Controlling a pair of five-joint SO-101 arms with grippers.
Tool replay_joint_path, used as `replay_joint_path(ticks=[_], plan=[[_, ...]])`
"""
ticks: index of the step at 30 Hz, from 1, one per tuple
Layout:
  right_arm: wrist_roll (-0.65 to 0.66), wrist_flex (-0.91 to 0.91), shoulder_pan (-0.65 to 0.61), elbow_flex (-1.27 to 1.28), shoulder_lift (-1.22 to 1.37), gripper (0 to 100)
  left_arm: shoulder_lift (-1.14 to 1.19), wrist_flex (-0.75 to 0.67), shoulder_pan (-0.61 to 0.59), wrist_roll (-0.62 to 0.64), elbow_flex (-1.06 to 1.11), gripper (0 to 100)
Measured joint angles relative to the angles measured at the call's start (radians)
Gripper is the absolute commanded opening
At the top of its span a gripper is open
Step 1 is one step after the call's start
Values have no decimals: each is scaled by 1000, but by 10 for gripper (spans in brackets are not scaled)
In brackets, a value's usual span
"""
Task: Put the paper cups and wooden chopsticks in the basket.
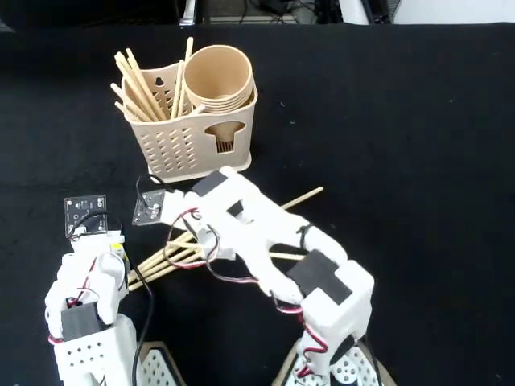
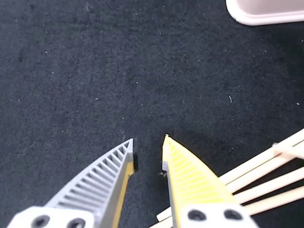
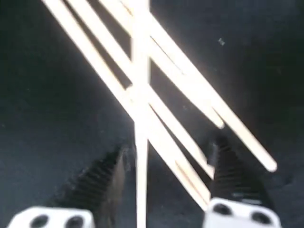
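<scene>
A beige slotted basket (image 1: 189, 141) stands at the back left of the black table, holding several wooden chopsticks (image 1: 138, 88) and a stack of paper cups (image 1: 219, 76). More loose chopsticks (image 1: 161, 265) lie crossed on the cloth in front of it. My right gripper (image 3: 170, 147) hangs open just above this pile, its black fingers on either side of the chopsticks (image 3: 142, 95). My left gripper (image 2: 148, 140) is open and holds nothing. It sits low beside the near ends of the chopsticks (image 2: 266, 171), with a corner of the basket (image 2: 266, 14) farther off.
The black cloth (image 1: 402, 161) stretches bare to the right of the arms and basket. The right arm's white body (image 1: 265, 233) lies across the loose sticks and covers their middle. One stick end (image 1: 310, 195) pokes out toward the right.
</scene>
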Motion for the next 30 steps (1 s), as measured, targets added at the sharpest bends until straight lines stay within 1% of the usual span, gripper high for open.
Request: replay_joint_path(ticks=[4, 11, 19, 28, 30], plan=[[0, -3, 5, -5, 2, 11, 0, 0, 0, 0, 0, 113], [0, 2, 6, 12, -32, 12, 0, 0, 0, 0, 0, 113], [-14, 21, 84, 14, -147, 12, 0, 0, 0, 0, 0, 113], [-14, 3, 98, 38, -161, 17, 0, 0, 17, 0, 0, 113], [-14, -2, 106, 44, -161, 57, 0, 0, 17, 0, 0, 113]])
